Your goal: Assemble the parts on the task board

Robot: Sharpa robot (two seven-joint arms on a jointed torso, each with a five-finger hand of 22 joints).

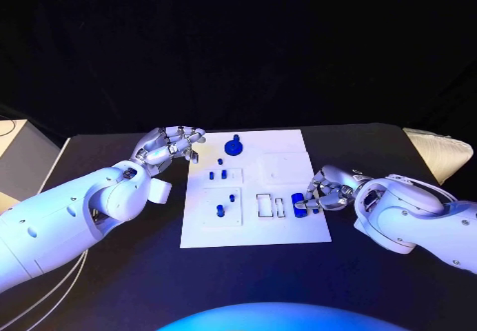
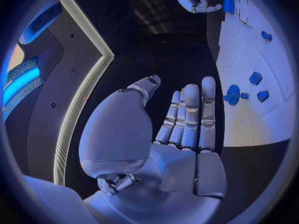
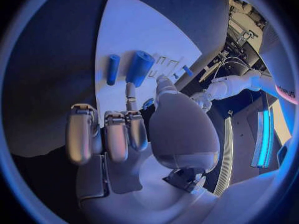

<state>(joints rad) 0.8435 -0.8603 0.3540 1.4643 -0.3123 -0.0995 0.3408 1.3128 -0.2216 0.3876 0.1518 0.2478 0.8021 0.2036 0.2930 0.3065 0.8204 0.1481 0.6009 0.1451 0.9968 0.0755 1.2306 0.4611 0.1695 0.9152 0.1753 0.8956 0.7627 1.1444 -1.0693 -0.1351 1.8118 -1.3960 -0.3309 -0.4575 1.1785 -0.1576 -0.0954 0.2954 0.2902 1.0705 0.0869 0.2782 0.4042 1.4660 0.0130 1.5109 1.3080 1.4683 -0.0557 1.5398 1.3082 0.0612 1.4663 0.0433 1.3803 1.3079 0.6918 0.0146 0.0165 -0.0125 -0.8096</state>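
The white task board [image 1: 298, 231] lies in the middle of the black table. A thick blue cylinder [image 1: 298, 202] lies near the board's right edge, a thinner one [image 3: 112, 68] beside it. My right hand [image 1: 331, 191] is at that edge; its thumb and one finger hover near the thick cylinder [image 3: 140, 67], and the other fingers are curled. My left hand [image 1: 169, 145] hovers by the board's far left corner, fingers apart and holding nothing. A round blue part [image 1: 234, 146] and several small blue parts [image 1: 220, 209] sit on the board.
Two rectangular slots [image 1: 265, 205] are cut in the board just left of the thick cylinder. A pale padded object [image 1: 442, 155] lies at the table's far right. A white box [image 1: 15, 158] stands off the left edge.
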